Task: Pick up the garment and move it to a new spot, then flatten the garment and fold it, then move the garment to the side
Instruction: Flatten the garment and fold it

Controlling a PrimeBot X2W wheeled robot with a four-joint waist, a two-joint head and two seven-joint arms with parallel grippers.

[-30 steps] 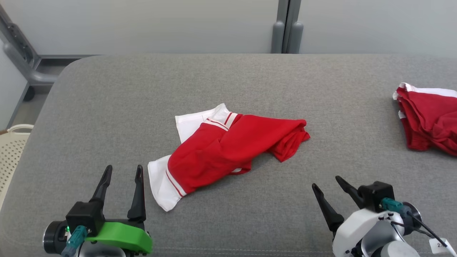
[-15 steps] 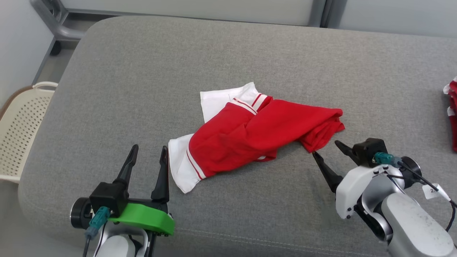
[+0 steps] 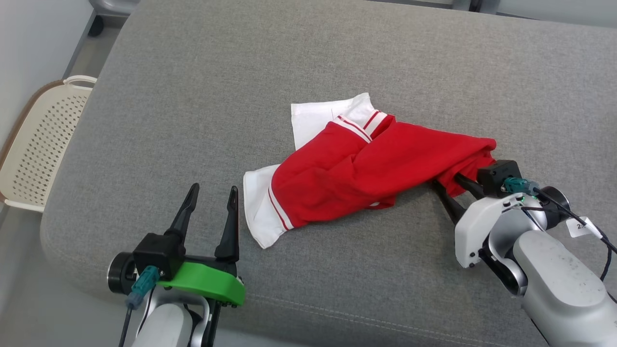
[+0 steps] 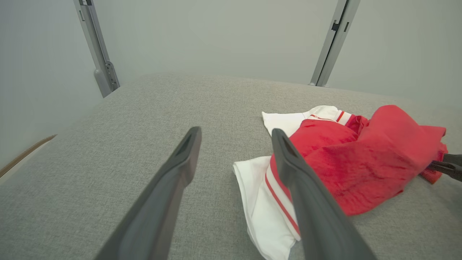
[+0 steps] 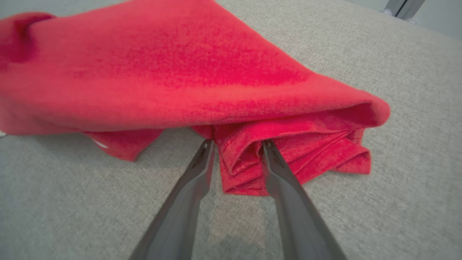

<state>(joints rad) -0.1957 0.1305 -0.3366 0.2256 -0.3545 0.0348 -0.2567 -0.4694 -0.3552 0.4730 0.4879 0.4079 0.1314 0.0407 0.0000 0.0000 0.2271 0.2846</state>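
Note:
The garment [image 3: 347, 183], red with white striped-edged parts, lies crumpled in the middle of the grey cushioned surface [image 3: 193, 86]. My right gripper [image 3: 450, 185] is at its right end, fingertips tucked under the red cloth. In the right wrist view the right gripper [image 5: 238, 144] stands astride a bunch of red folds of the garment [image 5: 180, 72], jaws still apart, cloth filling the gap at the tips. My left gripper [image 3: 215, 188] is open and empty just left of the garment's white corner. The left gripper [image 4: 236, 133] has only the garment's white edge between its fingers in the left wrist view.
A cream perforated basket [image 3: 43, 140] stands on the floor off the surface's left edge. The surface's rounded front edge runs just below both wrists. Grey metal posts [image 4: 104, 72] rise against the wall behind the surface.
The head camera has tilted down and shifted. My right gripper has advanced onto the garment's right end and its jaws have narrowed around the red folds. The left gripper stays open.

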